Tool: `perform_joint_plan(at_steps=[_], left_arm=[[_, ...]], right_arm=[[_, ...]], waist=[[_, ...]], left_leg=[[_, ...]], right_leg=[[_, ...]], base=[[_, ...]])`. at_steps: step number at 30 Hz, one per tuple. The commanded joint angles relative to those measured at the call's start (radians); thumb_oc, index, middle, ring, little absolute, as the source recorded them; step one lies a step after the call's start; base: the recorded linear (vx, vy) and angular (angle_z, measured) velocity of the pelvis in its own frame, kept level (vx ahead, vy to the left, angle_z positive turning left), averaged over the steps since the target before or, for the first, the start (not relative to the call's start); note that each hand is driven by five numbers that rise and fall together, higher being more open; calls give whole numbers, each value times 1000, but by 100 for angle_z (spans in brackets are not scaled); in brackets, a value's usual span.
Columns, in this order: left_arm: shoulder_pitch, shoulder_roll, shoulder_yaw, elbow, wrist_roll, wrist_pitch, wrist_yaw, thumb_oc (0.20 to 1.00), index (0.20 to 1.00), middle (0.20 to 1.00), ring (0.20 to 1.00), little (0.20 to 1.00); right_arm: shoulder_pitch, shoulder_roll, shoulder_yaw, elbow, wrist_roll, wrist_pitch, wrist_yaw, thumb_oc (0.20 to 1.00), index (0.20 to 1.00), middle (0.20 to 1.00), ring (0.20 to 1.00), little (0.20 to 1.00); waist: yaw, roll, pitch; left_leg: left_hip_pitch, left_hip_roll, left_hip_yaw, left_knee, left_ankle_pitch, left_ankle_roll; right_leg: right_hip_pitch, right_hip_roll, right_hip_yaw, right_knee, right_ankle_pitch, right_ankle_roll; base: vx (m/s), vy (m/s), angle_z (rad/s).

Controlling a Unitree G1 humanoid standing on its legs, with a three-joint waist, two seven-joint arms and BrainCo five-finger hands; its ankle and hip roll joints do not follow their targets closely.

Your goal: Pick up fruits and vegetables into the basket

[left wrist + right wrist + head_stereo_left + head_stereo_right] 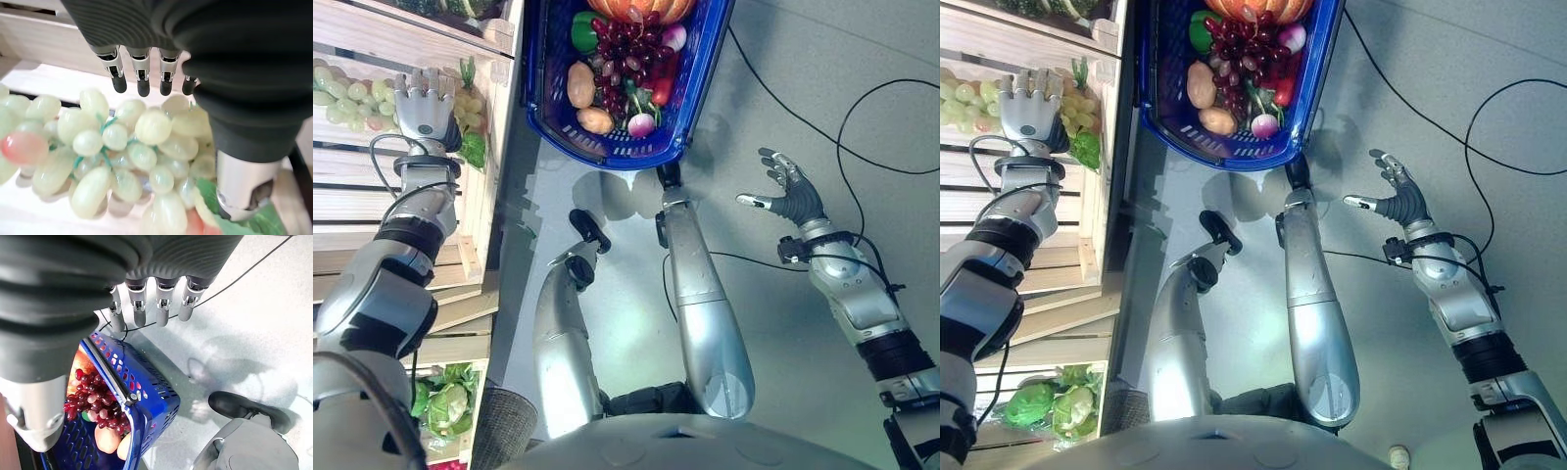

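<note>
My left hand (423, 110) hovers open over a bunch of green grapes (344, 94) on the wooden shelf (372, 44) at the left. In the left wrist view its straight fingers (142, 74) hang just above the green grapes (122, 147), not closed on them. A blue basket (607, 157) stands on the floor at the top centre. It holds red grapes (626, 54), a pumpkin (628, 8), a green pepper (584, 31), two potatoes (581, 84) and radishes (641, 124). My right hand (790, 193) is open and empty over the floor, right of the basket (146, 391).
A green leafy vegetable (473, 149) lies beside the grapes at the shelf's edge. Cabbages (445, 397) sit on a lower shelf at the bottom left. Grey floor (783, 88) spreads to the right of the basket.
</note>
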Motion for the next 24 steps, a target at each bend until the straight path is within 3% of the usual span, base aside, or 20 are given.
perform_joint_plan(at_steps=[1,4,6,13,18,24], left_arm=[[23,26,20,92,66,103,23,1000,1000,1000,1000,1000],[13,32,12,114,126,154,38,1000,1000,1000,1000,1000],[15,33,11,123,168,226,58,1000,1000,1000,1000,1000],[7,27,24,127,177,382,112,1000,1000,1000,1000,1000],[-24,33,32,122,136,435,137,1000,1000,1000,1000,1000],[-48,29,27,137,102,391,142,1000,1000,1000,1000,1000]], right_arm=[[10,19,31,-14,42,-54,-26,1000,1000,1000,1000,1000],[2,20,34,2,53,-70,-28,1000,1000,1000,1000,1000],[-3,21,39,11,61,-80,-36,1000,1000,1000,1000,1000],[-25,29,63,40,88,-123,-69,1000,1000,1000,1000,1000],[-43,33,73,59,92,-149,-87,1000,1000,1000,1000,1000],[-55,37,83,87,97,-175,-97,1000,1000,1000,1000,1000]], waist=[[-26,-20,-40],[-25,-22,-40],[-22,-23,-40],[-10,-34,-40],[-7,-39,-40],[-5,-40,-40]], left_leg=[[-87,-6,6,25,-21,18],[-100,-6,3,29,-21,17],[-113,-6,0,34,-23,18],[-167,-8,-19,57,-30,23],[-198,-8,-30,70,-32,25],[-223,-14,-42,85,-38,28]], right_leg=[[-13,3,-33,13,-72,56],[-24,3,-33,17,-73,53],[-33,6,-35,18,-73,51],[-73,16,-43,33,-72,42],[-97,23,-44,46,-75,38],[-117,28,-46,57,-77,33]], base=[[0,0,0],[0,0,0],[0,0,0],[-9,-13,1],[-4,-8,2],[0,0,0]])
